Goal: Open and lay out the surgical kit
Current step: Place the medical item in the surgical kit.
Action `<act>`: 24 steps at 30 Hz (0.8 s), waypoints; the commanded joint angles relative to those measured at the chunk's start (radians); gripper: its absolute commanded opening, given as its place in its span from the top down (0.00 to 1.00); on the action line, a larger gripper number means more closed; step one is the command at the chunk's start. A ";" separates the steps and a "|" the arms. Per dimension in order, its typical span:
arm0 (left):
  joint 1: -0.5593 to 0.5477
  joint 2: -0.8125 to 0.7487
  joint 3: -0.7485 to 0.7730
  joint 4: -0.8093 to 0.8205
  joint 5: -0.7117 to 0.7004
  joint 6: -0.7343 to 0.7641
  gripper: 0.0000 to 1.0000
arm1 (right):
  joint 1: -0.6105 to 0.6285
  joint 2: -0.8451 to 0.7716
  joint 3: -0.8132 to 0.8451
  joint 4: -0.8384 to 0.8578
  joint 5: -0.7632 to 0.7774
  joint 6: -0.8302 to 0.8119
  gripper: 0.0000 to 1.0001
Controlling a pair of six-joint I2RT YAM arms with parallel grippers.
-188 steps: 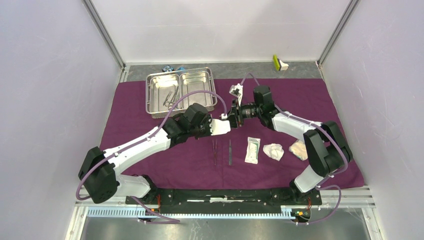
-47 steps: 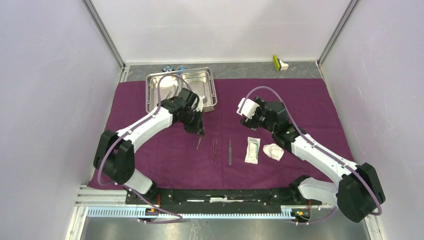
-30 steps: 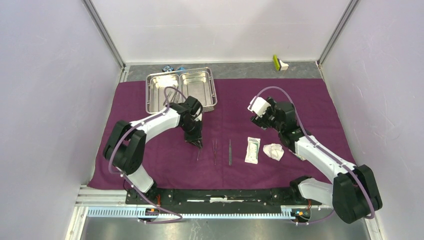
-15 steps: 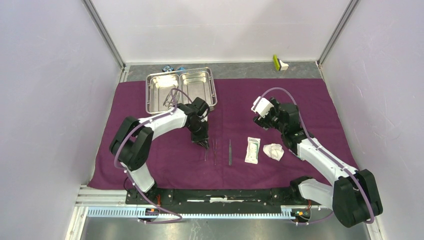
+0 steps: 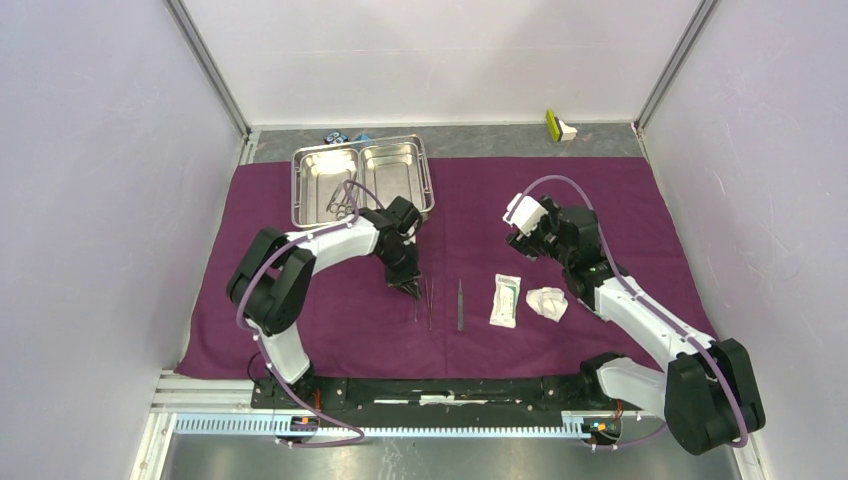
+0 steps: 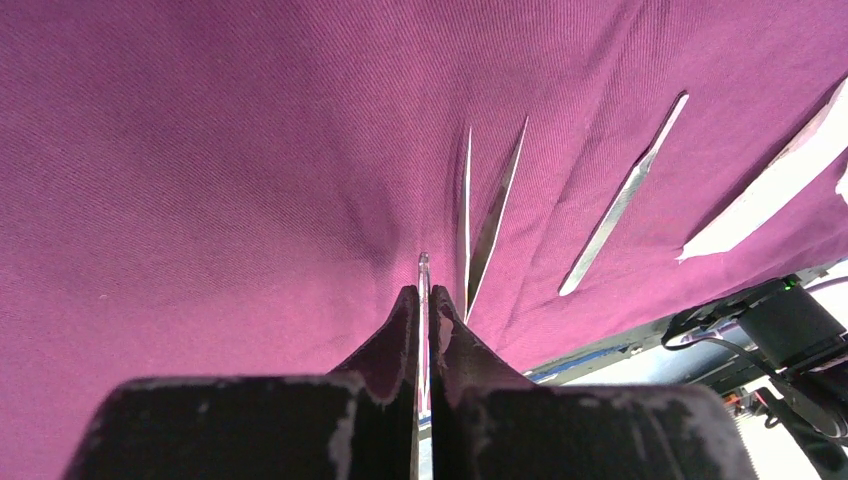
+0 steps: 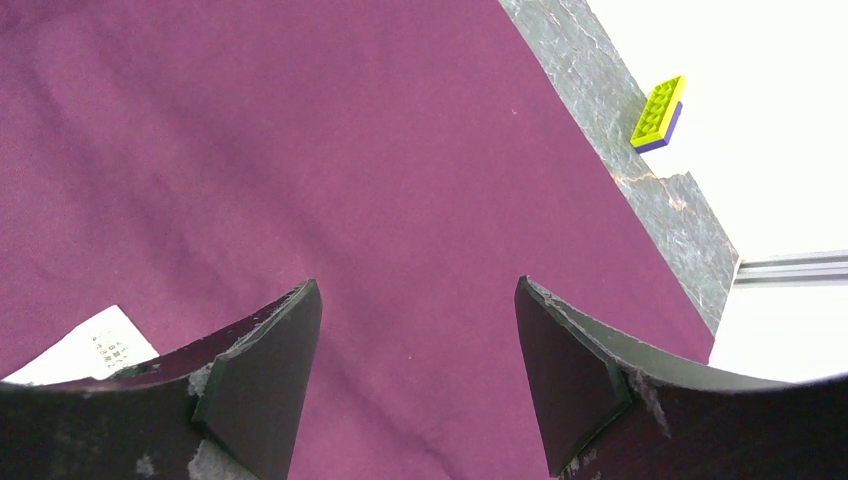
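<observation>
The purple cloth wrap [image 5: 300,290] lies spread flat. The steel tray [image 5: 296,190] stands at its back left, with ring-handled forceps [image 5: 339,197] in the left compartment. My left gripper [image 5: 408,287] is low over the cloth, shut on a slim metal instrument [image 6: 423,265] whose tip pokes out past the fingers. Just to its right lie the tweezers [image 6: 480,215], another slim tool [image 6: 625,195], the white packet [image 5: 506,300] and a gauze wad [image 5: 547,302]. My right gripper [image 7: 415,290] hangs open over bare cloth, holding nothing.
A yellow-green block [image 5: 552,124] sits on the grey strip at the back right, also in the right wrist view [image 7: 658,113]. Small blue and black objects [image 5: 345,137] lie behind the tray. Walls close in on both sides.
My left gripper carried the slim instrument from near the tray forward and right, down beside the tweezers. The right arm moved well to the right and opened its gripper, then held still.
</observation>
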 commanded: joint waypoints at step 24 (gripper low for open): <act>-0.033 -0.002 -0.045 0.044 -0.020 -0.073 0.97 | -0.010 0.006 0.001 0.026 -0.021 -0.009 0.21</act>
